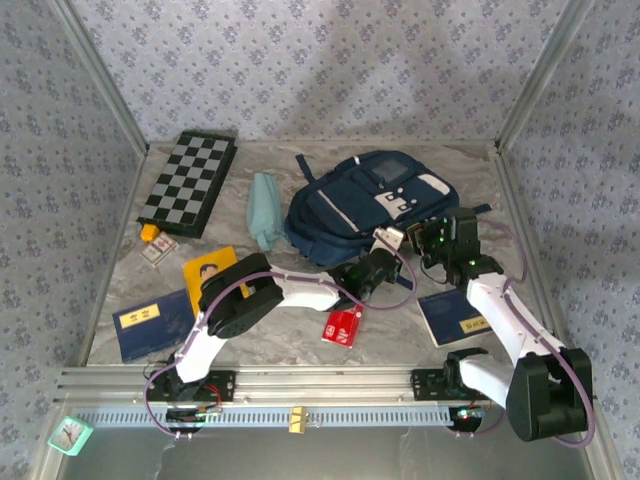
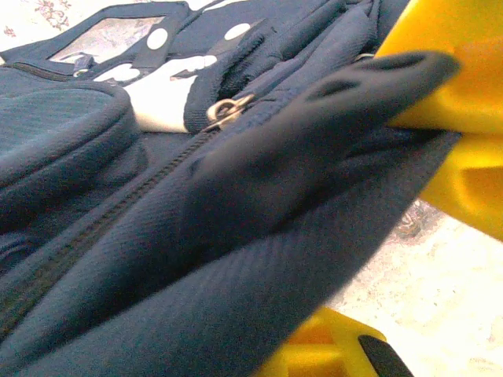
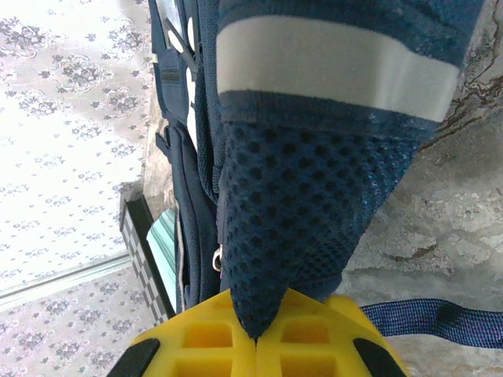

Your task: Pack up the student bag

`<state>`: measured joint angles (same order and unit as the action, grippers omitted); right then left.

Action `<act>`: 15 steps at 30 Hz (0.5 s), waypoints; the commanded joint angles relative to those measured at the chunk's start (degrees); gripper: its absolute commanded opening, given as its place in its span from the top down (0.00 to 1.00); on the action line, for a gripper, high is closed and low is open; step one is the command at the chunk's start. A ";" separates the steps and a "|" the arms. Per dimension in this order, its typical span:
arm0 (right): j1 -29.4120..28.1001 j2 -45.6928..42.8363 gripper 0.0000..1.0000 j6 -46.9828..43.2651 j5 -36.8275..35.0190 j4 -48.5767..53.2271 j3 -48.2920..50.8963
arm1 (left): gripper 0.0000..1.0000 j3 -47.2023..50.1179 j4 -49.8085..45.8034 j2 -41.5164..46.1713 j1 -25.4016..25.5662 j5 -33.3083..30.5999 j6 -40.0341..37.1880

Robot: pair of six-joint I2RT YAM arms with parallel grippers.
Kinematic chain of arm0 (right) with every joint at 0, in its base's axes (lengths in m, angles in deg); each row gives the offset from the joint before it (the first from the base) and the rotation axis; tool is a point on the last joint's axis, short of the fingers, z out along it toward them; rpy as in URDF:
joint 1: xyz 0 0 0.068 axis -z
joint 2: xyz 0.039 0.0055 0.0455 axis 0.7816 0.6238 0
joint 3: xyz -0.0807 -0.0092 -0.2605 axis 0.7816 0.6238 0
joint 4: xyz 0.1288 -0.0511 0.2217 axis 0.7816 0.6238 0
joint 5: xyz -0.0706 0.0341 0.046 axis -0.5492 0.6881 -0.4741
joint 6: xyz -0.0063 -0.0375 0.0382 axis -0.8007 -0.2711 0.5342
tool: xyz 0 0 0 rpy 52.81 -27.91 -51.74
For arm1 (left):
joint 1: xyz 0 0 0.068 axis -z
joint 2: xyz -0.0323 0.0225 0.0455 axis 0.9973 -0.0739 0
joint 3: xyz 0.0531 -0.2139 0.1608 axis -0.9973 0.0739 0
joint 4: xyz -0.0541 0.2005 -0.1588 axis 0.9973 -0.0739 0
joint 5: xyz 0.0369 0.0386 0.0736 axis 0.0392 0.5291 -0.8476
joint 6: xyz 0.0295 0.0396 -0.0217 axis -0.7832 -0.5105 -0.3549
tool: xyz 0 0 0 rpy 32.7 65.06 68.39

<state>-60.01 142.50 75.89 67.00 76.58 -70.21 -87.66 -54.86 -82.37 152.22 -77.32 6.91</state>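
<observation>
The student bag [image 1: 365, 205], a navy backpack with white patches, lies at the back middle of the table. My left gripper [image 1: 383, 264] is at its near edge. In the left wrist view its yellow fingers [image 2: 464, 71] are shut on a thick fold of the student bag [image 2: 236, 259], beside a zipper pull [image 2: 228, 110]. My right gripper [image 1: 440, 243] is at the bag's right side. In the right wrist view that gripper [image 3: 255, 339] is shut on the tip of the bag's navy mesh side pocket [image 3: 306, 196].
A folded chessboard [image 1: 190, 183] lies at the back left, with a teal pouch [image 1: 265, 210] beside the bag. Near the arms are a yellow booklet [image 1: 213, 268], two blue books [image 1: 152, 327] [image 1: 455, 316] and a red packet [image 1: 343, 326]. Walls close three sides.
</observation>
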 commanded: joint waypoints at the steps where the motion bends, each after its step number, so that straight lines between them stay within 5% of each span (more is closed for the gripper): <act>1: 1.08 0.05 1.00 -2.58 3.04 0.58 -2.77 | 1.00 1.67 -0.35 5.46 -1.05 0.10 1.79; 15: 3.01 0.92 1.00 -4.78 7.15 0.65 -4.43 | 1.00 3.60 -6.53 8.93 -1.86 5.99 3.43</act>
<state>-56.64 143.99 71.95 72.20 78.65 -72.55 -82.92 -59.80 -75.37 151.37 -73.21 10.21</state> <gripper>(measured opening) 0.053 0.056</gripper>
